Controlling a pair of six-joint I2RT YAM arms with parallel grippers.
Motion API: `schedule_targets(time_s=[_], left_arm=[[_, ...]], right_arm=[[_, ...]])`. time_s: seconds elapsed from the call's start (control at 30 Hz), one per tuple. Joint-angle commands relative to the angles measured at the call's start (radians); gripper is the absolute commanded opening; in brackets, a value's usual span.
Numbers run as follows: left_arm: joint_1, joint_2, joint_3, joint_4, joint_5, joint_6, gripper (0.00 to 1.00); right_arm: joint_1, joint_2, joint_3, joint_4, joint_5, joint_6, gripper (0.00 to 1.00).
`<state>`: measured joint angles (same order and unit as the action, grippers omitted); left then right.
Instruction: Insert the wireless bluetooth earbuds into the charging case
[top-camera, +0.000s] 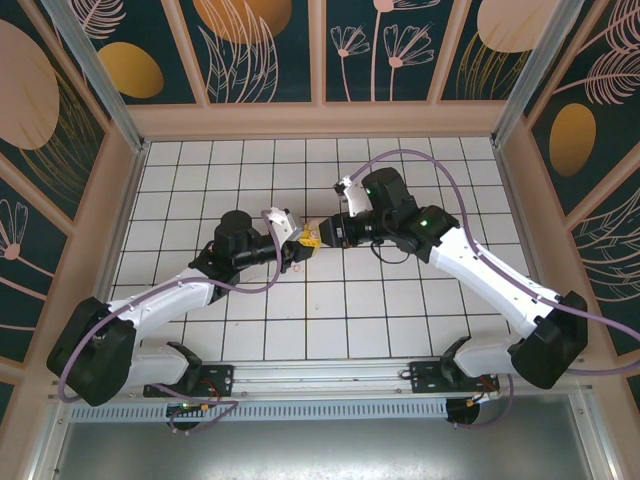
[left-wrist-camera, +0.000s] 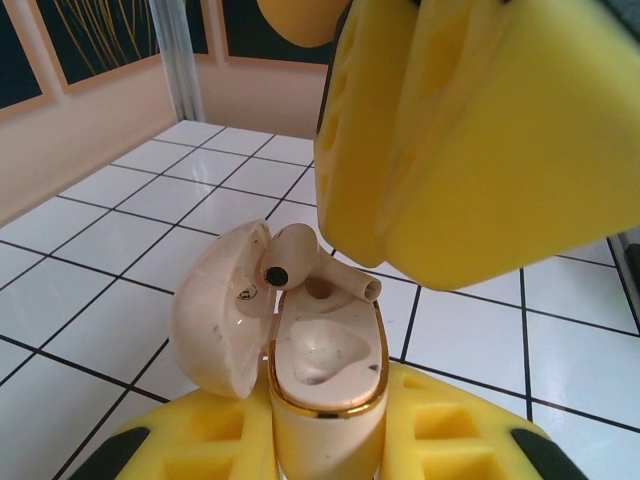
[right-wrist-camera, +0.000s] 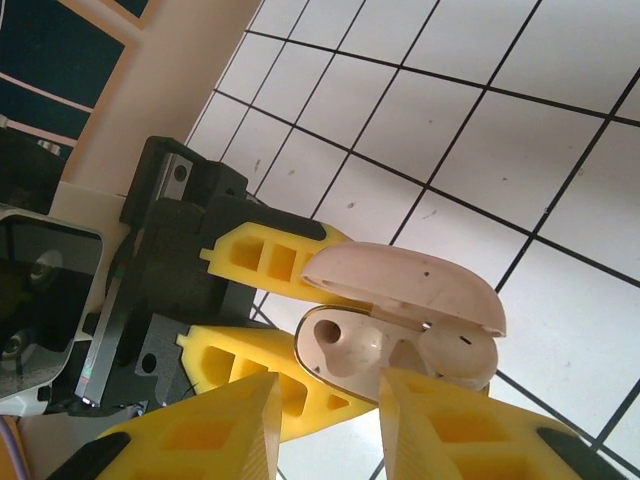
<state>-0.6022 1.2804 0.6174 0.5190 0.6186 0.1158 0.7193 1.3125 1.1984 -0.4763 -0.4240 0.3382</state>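
Observation:
The pinkish-beige charging case (left-wrist-camera: 325, 390) stands upright between the yellow pads of my left gripper (left-wrist-camera: 325, 435), which is shut on it. Its lid (left-wrist-camera: 215, 310) hangs open to the left. One earbud (left-wrist-camera: 295, 255) lies at the far end of the case, its stem (left-wrist-camera: 355, 285) pointing right, and the near socket (left-wrist-camera: 320, 355) is empty. In the right wrist view the case (right-wrist-camera: 380, 350) sits just beyond my right gripper (right-wrist-camera: 330, 420), whose jaws stand apart with nothing between them. From above, the two grippers (top-camera: 300, 242) (top-camera: 322, 232) meet over the middle of the floor.
The white tiled floor (top-camera: 330, 320) spreads on all sides below the grippers. Beige walls (top-camera: 320, 120) with dark flowered panels close the cell. Purple cables (top-camera: 420, 155) loop over both arms. The left gripper's black body (right-wrist-camera: 170, 250) lies close to the right gripper's fingers (right-wrist-camera: 210, 430).

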Motion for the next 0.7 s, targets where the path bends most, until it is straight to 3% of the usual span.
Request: schedule_targets(time_s=[0.0, 0.67], left_arm=[[0.002, 0.012, 0.021, 0.020, 0.001, 0.001, 0.20], [0.003, 0.011, 0.025, 0.035, 0.011, -0.012, 0.20]], right_arm=[[-0.024, -0.005, 0.029, -0.012, 0.007, 0.036, 0.32], [-0.073, 0.010, 0.008, -0.012, -0.011, 0.123, 0.34]])
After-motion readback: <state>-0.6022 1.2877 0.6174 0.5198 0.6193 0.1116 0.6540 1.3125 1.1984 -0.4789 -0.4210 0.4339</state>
